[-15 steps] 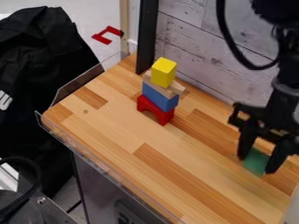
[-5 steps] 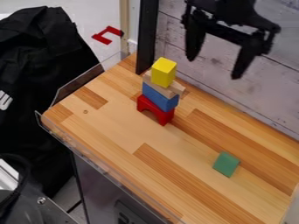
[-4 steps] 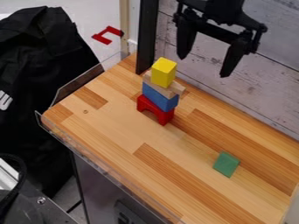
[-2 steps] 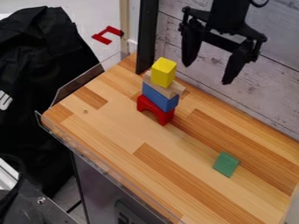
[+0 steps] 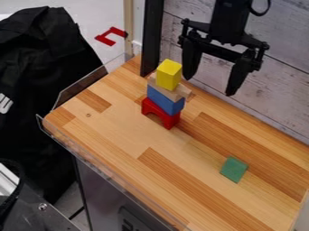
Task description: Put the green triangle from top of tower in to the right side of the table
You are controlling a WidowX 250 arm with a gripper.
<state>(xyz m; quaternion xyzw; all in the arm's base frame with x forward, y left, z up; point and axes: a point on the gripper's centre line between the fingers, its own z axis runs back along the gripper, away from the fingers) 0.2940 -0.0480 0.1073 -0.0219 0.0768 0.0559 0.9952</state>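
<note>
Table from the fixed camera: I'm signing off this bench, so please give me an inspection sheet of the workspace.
Surface: wooden table, small dark mark toward the left end.
Job's things: green block on the table's right side, apart from the tower; tower is yellow block over tan piece, blue block, red arch at the bottom.
Clutter: red angular piece beyond the table's far left edge.
Claw: claw open, holding nothing, raised to the right of the tower.
Cables: black loop beside the arm.
Surroundings: clear edging at left, black cloth beyond, pale plank wall behind.
</note>
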